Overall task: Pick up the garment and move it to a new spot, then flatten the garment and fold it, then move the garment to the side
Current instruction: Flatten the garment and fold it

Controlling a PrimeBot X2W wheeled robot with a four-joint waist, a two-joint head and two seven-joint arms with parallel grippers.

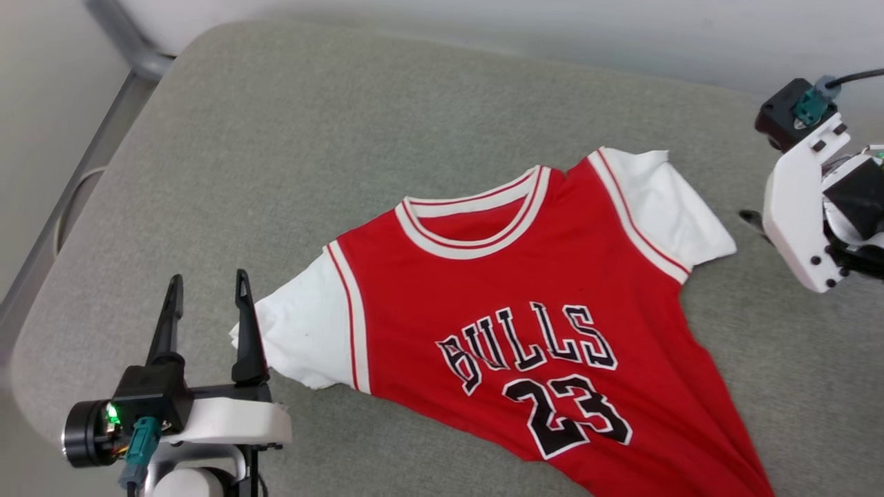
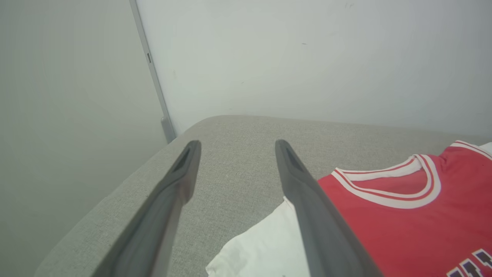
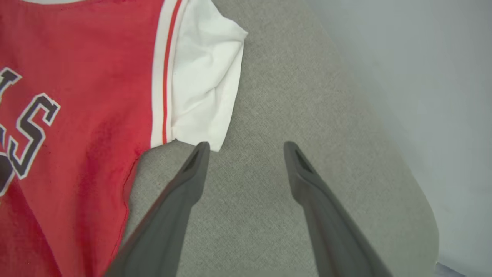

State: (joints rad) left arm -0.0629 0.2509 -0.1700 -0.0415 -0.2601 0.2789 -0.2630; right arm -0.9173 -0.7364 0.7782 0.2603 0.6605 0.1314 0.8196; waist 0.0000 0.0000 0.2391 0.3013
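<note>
The garment (image 1: 525,304) lies spread face up on the grey cushion (image 1: 331,138), its "BULLS 23" print showing and both white sleeves out to the sides. My left gripper (image 1: 207,286) stands open at the lower left, its right finger at the edge of the near white sleeve (image 2: 265,246), nothing between the fingers. In the right wrist view my right gripper (image 3: 246,148) is open above bare cushion, its left fingertip just by the corner of the other white sleeve (image 3: 203,84). Its white wrist housing (image 1: 801,214) hangs at the right edge of the head view.
The cushion's rounded edge (image 1: 41,304) falls off at the left toward a pale floor and a grey metal frame (image 1: 131,48). A pale wall (image 2: 307,57) rises behind the cushion. The cushion reaches well past my right gripper.
</note>
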